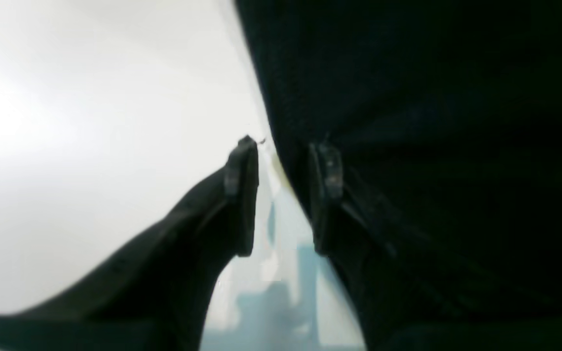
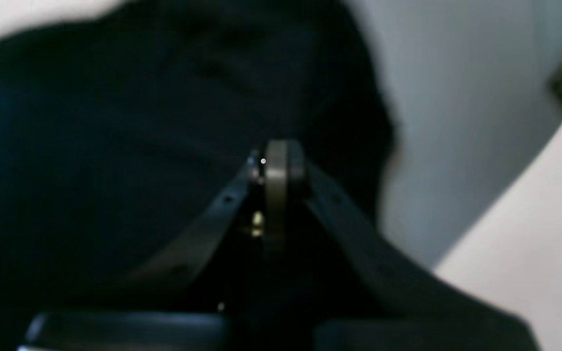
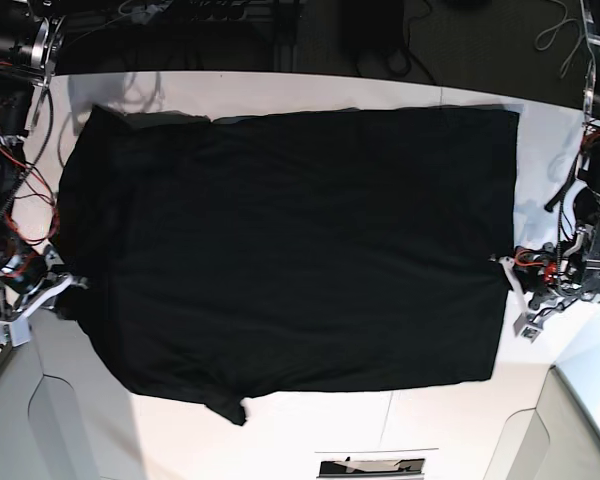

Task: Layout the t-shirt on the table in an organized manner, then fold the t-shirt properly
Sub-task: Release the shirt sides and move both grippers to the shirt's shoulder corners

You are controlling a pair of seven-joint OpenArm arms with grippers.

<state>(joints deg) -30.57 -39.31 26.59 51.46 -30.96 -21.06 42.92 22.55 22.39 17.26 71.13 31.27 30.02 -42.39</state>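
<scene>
The shirt (image 3: 290,250) lies spread flat over the middle of the table (image 3: 450,420), a wide black sheet of soft matte fabric with almost no wrinkles. In the base view its straight hem runs down the 3 o'clock side, one sleeve pokes out in a small point at 7 o'clock, and the other sleeve reaches toward 10 o'clock. The print side does not show; only plain black cloth faces up. The table is smooth, glossy white, with a thin dark seam near 6 o'clock. The left gripper (image 3: 510,268) sits at the hem edge at 3 o'clock; in its wrist view the left gripper's (image 1: 286,195) two flat black fingers (image 1: 242,195) stand apart, one over bare white tabletop, the other against the dark cloth edge, with nothing pinched between them. The right gripper (image 3: 75,283) is at the shirt's 9 o'clock edge; its wrist view is blurred, but the right gripper's (image 2: 276,170) fingers meet at the tips, pressed together in the air above the black fabric, whether cloth is caught between them I cannot tell.
</scene>
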